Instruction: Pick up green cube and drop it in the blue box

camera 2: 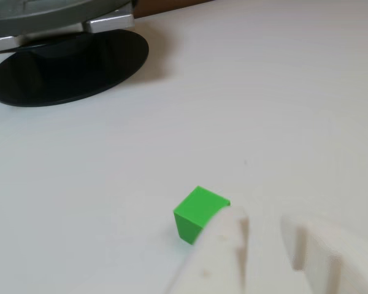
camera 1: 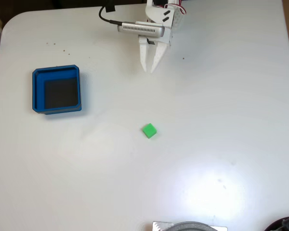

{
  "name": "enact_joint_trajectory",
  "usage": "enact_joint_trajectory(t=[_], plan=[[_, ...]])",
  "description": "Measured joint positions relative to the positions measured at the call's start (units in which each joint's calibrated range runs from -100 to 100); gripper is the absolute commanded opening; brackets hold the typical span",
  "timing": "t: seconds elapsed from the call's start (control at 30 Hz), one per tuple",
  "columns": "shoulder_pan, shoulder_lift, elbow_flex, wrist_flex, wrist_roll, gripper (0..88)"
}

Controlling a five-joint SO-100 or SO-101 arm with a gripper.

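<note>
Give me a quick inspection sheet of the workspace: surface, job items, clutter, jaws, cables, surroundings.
Surface: white table, a few tiny dark specks near the top, glare patch lower right in the fixed view.
Job's things: green cube lying free near the table's middle, nothing touching it; blue box at the left, nothing in it, dark floor bare.
Clutter: black round base under a grey metal stand at the table edge, well apart from the cube.
Grippers: gripper near the top edge, jaws slightly parted, holding nothing, well short of the cube.
Cables: black cable running to the grey module on the arm; red wires at the arm's top.
Surroundings: brown floor past the table's edges.
</note>
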Motion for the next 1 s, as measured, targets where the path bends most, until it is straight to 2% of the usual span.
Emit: enact_joint_trajectory(t=[0.3,0.77,0.87,1.0], plan=[[0.0,1.92,-6.62,0.0,0.15,1.2],[0.0,25.73,-26.76,0.08,0.15,1.2],[0.0,28.91,-29.8,2.4,0.15,1.2],[0.0,31.91,-35.88,11.25,0.2,1.2]])
